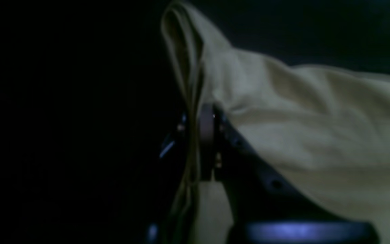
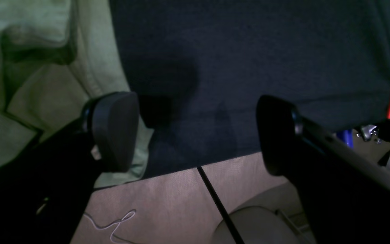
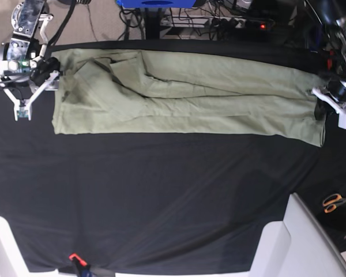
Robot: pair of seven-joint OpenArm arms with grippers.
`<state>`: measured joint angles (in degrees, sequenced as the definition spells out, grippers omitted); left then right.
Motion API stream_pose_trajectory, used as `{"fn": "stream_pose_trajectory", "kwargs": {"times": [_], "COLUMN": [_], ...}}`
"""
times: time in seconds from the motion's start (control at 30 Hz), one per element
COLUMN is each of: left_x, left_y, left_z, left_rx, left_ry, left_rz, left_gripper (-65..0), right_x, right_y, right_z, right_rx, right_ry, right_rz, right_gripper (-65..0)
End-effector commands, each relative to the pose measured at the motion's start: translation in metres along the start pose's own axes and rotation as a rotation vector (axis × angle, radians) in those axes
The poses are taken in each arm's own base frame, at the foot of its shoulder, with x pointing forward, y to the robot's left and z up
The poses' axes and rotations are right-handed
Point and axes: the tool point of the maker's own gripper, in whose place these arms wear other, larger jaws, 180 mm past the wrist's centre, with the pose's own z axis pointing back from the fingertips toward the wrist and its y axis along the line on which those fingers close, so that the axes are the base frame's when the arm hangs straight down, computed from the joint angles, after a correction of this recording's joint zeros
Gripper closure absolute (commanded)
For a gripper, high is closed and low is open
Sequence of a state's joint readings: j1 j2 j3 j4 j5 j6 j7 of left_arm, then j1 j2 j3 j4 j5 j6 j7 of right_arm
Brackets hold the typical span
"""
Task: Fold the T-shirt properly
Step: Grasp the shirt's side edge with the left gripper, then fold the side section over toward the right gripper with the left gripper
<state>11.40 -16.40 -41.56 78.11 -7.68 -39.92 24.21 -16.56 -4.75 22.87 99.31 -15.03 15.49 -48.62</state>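
Now: left gripper [image 1: 198, 145] pinching T-shirt [image 3: 184, 98] edge; right gripper [image 2: 195, 132] spread wide over black cloth [image 3: 161, 196].

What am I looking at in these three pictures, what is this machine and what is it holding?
This is a two-armed robot folding laundry. The overhead picture shows a pale sage-green cotton T-shirt, already folded into a long strip, lying on a black cloth that covers the table. The other two pictures come from cameras mounted on each wrist. The left end effector is shut on the shirt's edge, at the right side of the overhead picture. The right end effector stands open beside the shirt's other end, holding nothing. Orange-handled scissors lie off to the side.
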Motion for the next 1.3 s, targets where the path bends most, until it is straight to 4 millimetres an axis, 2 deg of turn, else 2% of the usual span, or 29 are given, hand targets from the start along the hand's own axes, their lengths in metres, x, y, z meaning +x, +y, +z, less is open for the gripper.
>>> {"fn": "stream_pose_trajectory", "kwargs": {"times": [0.0,0.1,0.2,0.3,0.4,0.5,0.67,0.77,0.9,1.0,1.17,1.27], "left_x": [0.011,0.013,0.006,0.004,0.000,-0.001,0.001,-0.005,-0.017,-0.024,-0.024,-0.017], "left_y": [-0.004,-0.040,-0.100,-0.149,-0.188,-0.217,-0.246,-0.269,-0.289,-0.299,-0.305,-0.308], "left_z": [0.008,0.019,0.021,0.022,0.020,0.016,0.010,0.006,-0.001,-0.006,-0.012,-0.014], "left_rx": [0.013,0.010,-0.092,-0.189,-0.270,-0.312,-0.340,-0.387,-0.415,-0.434,-0.449,-0.449], "left_ry": [-0.032,-0.011,0.019,0.012,0.011,0.004,-0.015,-0.008,0.018,0.038,0.041,0.025], "left_rz": [-0.051,-0.197,-0.328,-0.378,-0.396,-0.417,-0.403,-0.414,-0.404,-0.405,-0.410,-0.406], "left_gripper": [0.0,0.0,0.0,0.0,0.0,0.0,0.0,0.0,0.0,0.0,0.0,0.0], "right_x": [0.009,0.010,0.012,0.012,0.012,0.012,0.012,0.012,0.012,0.012,0.011,0.011], "right_y": [-0.006,-0.006,-0.005,-0.005,-0.005,-0.005,-0.007,-0.007,-0.007,-0.008,-0.008,-0.008], "right_z": [0.004,0.004,0.004,0.004,0.004,0.004,0.004,0.004,0.004,0.004,0.003,0.003], "right_rx": [-0.016,-0.016,-0.015,-0.015,-0.015,-0.014,-0.018,-0.018,-0.018,-0.019,-0.020,-0.020], "right_ry": [-0.032,-0.034,-0.039,-0.039,-0.039,-0.039,-0.037,-0.037,-0.037,-0.037,-0.036,-0.036], "right_rz": [-0.001,-0.002,-0.004,-0.004,-0.004,-0.003,-0.005,-0.005,-0.005,-0.006,-0.007,-0.007], "right_gripper": [-51.2,-51.3,-51.3,-51.3,-51.3,-51.3,-51.3,-51.3,-51.3,-51.3,-51.3,-51.3]}}
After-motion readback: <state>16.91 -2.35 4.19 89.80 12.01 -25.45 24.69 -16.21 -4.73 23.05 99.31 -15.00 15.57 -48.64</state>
